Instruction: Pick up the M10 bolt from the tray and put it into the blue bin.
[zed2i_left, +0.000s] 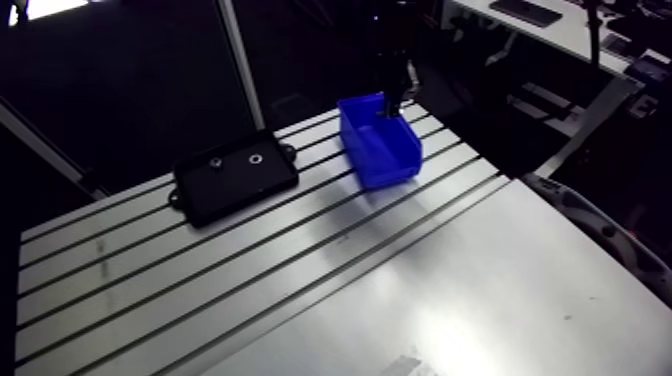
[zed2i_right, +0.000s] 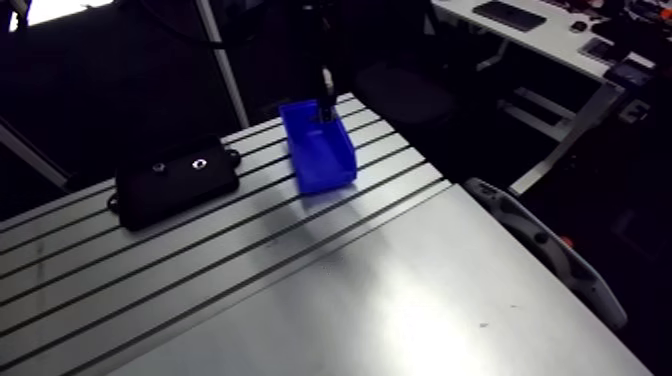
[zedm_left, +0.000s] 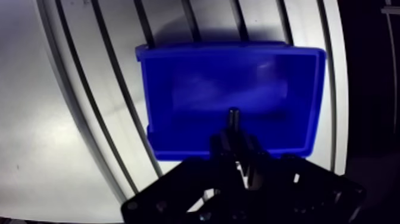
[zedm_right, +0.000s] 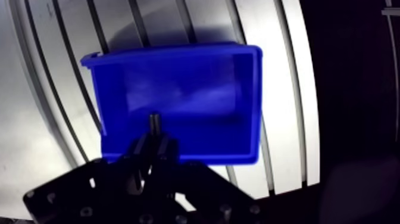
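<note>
In the wrist view my gripper (zedm_left: 234, 140) is shut on a dark bolt (zedm_left: 234, 117), whose tip pokes out ahead of the closed fingers. It hangs over the open blue bin (zedm_left: 196, 89), near the bin's closer wall. The bin's floor shows nothing lying in it. In the arm view the gripper (zed2i_left: 390, 100) comes down onto the far end of the blue bin (zed2i_left: 380, 145). The black tray (zed2i_left: 235, 180) lies left of the bin on the slotted table, with two small round parts on it.
The slotted aluminium table (zed2i_left: 300, 270) stretches toward the near side, with a smooth plate at the front right. A grey padded curved object (zed2i_left: 600, 225) lies past the table's right edge. A slanted metal post (zed2i_left: 240, 60) rises behind the tray.
</note>
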